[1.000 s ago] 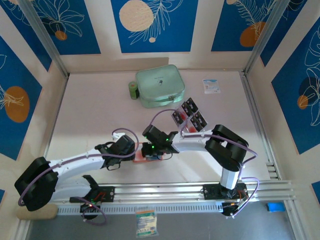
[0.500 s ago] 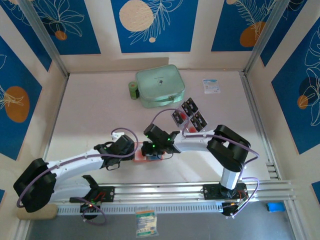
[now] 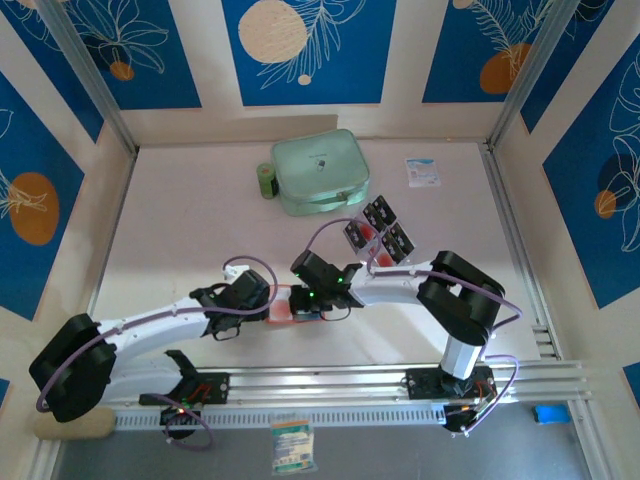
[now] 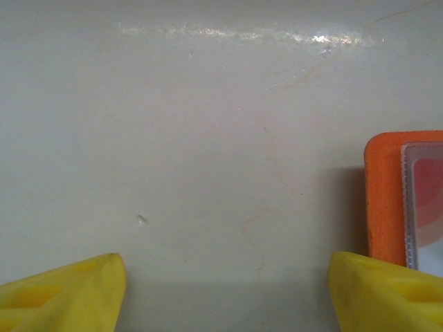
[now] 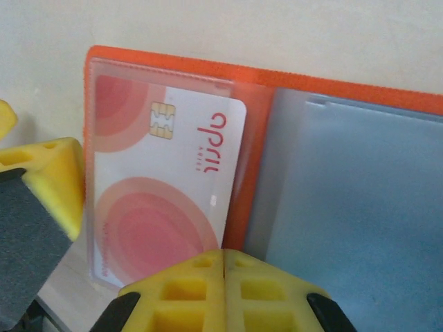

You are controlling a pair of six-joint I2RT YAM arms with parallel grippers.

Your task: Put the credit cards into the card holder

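A matt finish is seen on the open orange-red fold-over card holder [image 5: 253,152]. Its clear plastic pocket [image 5: 159,76] is glossy film, laid over a smooth white-and-pink plastic card [image 5: 166,200]. The off-white tabletop [image 4: 173,138] is shown smooth, faintly glossy and hairline-cracked.

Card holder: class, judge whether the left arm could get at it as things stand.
Probably yes. The left gripper, fingers open, hangs over bare table beside the edge of the card holder; the right gripper, shut over the holder, might crowd it.
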